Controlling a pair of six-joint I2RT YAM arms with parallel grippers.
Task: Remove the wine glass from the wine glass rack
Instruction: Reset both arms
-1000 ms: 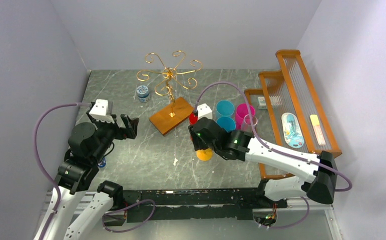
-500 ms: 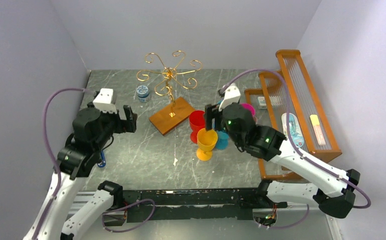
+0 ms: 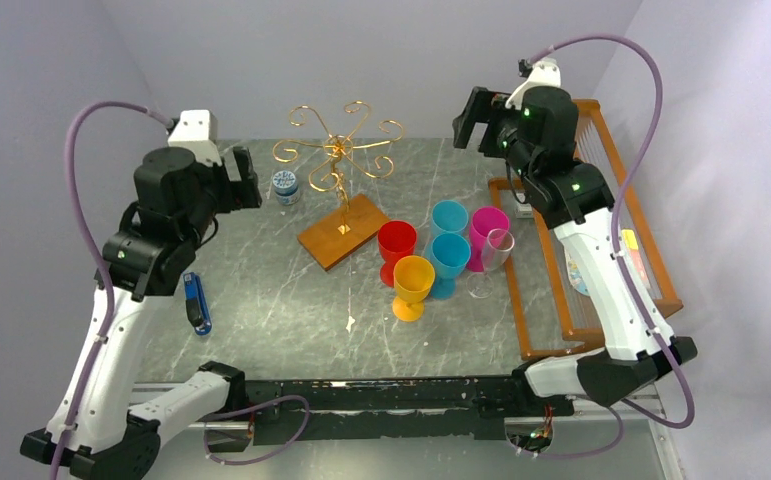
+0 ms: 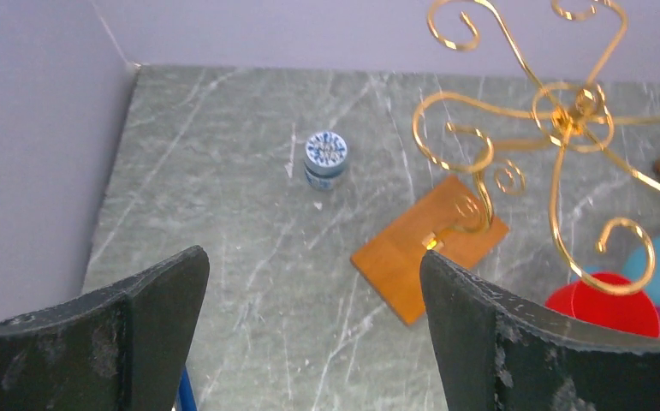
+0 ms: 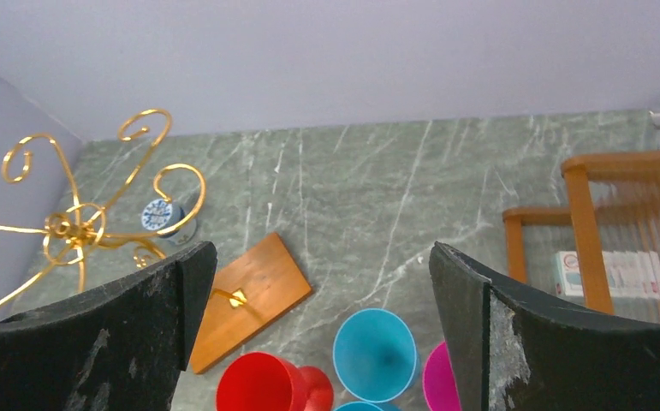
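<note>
Your right gripper (image 5: 322,248), spread like the left gripper (image 4: 313,255), has lifted off the yellow glass (image 3: 413,285); the rack (image 3: 346,235) hangs bare, so the task is likely done.

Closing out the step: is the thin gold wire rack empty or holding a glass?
Empty: the thin gold wire rack has bare scroll arms in all views.

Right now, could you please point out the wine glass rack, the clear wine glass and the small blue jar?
wine glass rack (image 3: 341,232): top view, its wooden base.
clear wine glass (image 3: 497,250): top view, its bowl.
small blue jar (image 4: 325,149): left wrist view, its patterned lid.
</note>
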